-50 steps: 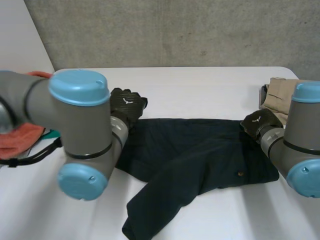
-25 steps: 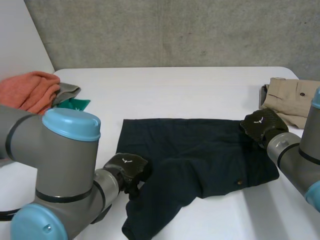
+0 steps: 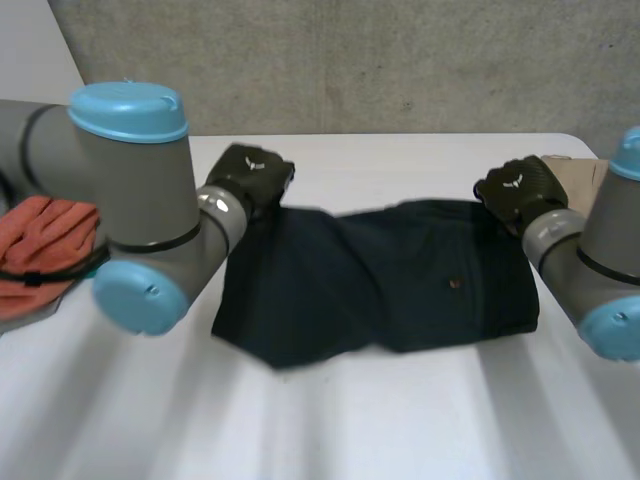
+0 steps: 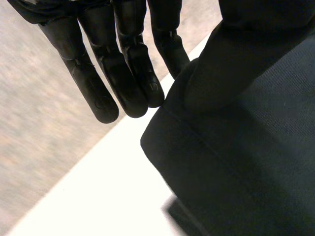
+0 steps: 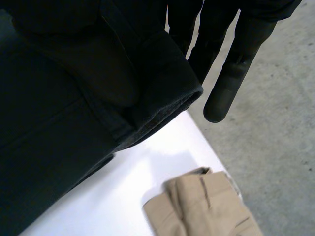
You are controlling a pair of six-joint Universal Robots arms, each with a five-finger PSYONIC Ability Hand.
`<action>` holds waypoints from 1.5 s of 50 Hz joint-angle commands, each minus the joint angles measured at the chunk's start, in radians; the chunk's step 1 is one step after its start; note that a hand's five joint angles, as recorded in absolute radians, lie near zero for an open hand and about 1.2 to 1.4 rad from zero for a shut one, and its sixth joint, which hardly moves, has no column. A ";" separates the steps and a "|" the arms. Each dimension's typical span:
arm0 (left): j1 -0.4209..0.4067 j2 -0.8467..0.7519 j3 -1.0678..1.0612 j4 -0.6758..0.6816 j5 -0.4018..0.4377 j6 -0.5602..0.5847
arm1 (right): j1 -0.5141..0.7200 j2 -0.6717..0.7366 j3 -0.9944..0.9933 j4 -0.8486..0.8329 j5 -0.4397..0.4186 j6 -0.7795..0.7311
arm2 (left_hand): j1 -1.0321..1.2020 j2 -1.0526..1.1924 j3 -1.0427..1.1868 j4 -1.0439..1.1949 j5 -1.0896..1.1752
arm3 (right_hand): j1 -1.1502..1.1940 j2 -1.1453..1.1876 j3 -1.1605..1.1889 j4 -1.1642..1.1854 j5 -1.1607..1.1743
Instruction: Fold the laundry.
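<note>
Dark navy shorts (image 3: 380, 290) lie spread across the middle of the white table (image 3: 350, 420), their far edge raised. My left hand (image 3: 250, 178) is at the far left corner of the shorts. In the left wrist view its straight fingers (image 4: 123, 73) press a fold of the shorts (image 4: 246, 147) against the thumb. My right hand (image 3: 520, 188) holds the far right corner. In the right wrist view the hem of the shorts (image 5: 59, 113) is pinched between the thumb and the straight fingers (image 5: 236, 69).
A folded tan garment (image 3: 580, 175) lies at the table's far right edge, just beyond my right hand, and also appears as the tan garment (image 5: 206, 206) in the right wrist view. An orange cloth (image 3: 40, 240) sits at the left, behind my left arm.
My left hand swung from the front left leg to the far left corner and closed on it. The dangling leg is drawn up and the shorts have shifted toward the far side.
</note>
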 commanded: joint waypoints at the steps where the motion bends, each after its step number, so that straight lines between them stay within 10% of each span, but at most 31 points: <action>1: 0.007 -0.207 0.139 0.208 -0.038 0.243 | 0.006 0.230 -0.190 -0.111 0.004 -0.001 | 0.247 0.202 0.208 0.201 0.242 | 0.294 0.209 0.199 0.196 0.202; 4: -0.004 -0.275 0.160 0.313 -0.042 0.277 | 0.006 0.310 -0.259 -0.138 0.017 -0.003 | 0.247 0.202 0.208 0.201 0.242 | 0.271 0.187 0.177 0.174 0.180; 6: -0.019 -0.305 0.156 0.376 -0.034 0.275 | 0.006 0.370 -0.316 -0.161 0.048 -0.003 | 0.067 0.023 0.028 0.021 0.062 | -0.867 -0.951 -0.961 -0.964 -0.959; 7: -0.027 -0.312 0.157 0.400 -0.034 0.278 | 0.007 0.384 -0.332 -0.169 0.065 -0.004 | -0.528 -0.572 -0.566 -0.574 -0.533 | -0.928 -1.012 -1.022 -1.026 -1.020; 8: -0.039 -0.313 0.156 0.431 -0.035 0.272 | 0.012 0.399 -0.360 -0.178 0.098 -0.006 | -0.975 -1.019 -1.014 -1.021 -0.980 | -0.928 -1.012 -1.022 -1.026 -1.020; 22: -0.084 0.007 -0.126 0.486 -0.043 0.214 | 0.021 0.028 -0.072 -0.079 0.073 0.121 | -0.975 -1.019 -1.014 -1.021 -0.980 | -0.928 -1.012 -1.022 -1.026 -1.020; 36: -0.079 0.219 -0.450 0.475 0.070 -0.211 | -0.106 0.032 0.158 0.055 -0.128 0.184 | -0.975 -1.019 -1.014 -1.021 -0.980 | -0.768 -0.853 -0.863 -0.866 -0.860; 43: -0.077 0.216 -0.469 0.475 0.075 -0.227 | -0.111 0.148 0.115 -0.036 -0.138 0.196 | -0.975 -1.019 -1.014 -1.021 -0.980 | -0.410 -0.495 -0.505 -0.508 -0.502; 45: -0.076 0.217 -0.473 0.475 0.075 -0.225 | -0.112 0.163 0.106 -0.033 -0.122 0.184 | -0.975 -1.019 -1.014 -1.021 -0.980 | 0.288 0.204 0.194 0.191 0.196; 48: -0.074 0.219 -0.473 0.475 0.074 -0.225 | -0.115 0.160 0.132 -0.051 -0.072 0.186 | -0.975 -1.019 -1.014 -1.021 -0.980 | 0.294 0.209 0.199 0.196 0.202; 55: -0.068 0.257 -0.479 0.474 0.074 -0.225 | -0.169 -0.082 0.243 -0.191 0.040 0.076 | -0.975 -1.019 -1.014 -1.021 -0.980 | 0.294 0.209 0.199 0.196 0.202; 64: -0.036 0.285 -0.495 0.474 0.070 -0.225 | -0.079 -0.059 0.180 -0.266 0.033 -0.227 | -0.975 -1.019 -1.014 -1.021 -0.980 | 0.294 0.209 0.199 0.196 0.202; 75: 0.030 0.329 -0.516 0.468 0.017 -0.231 | 0.313 0.082 0.235 -0.409 -0.444 -0.270 | -0.975 -1.019 -1.014 -1.021 -0.980 | 0.294 0.209 0.199 0.196 0.202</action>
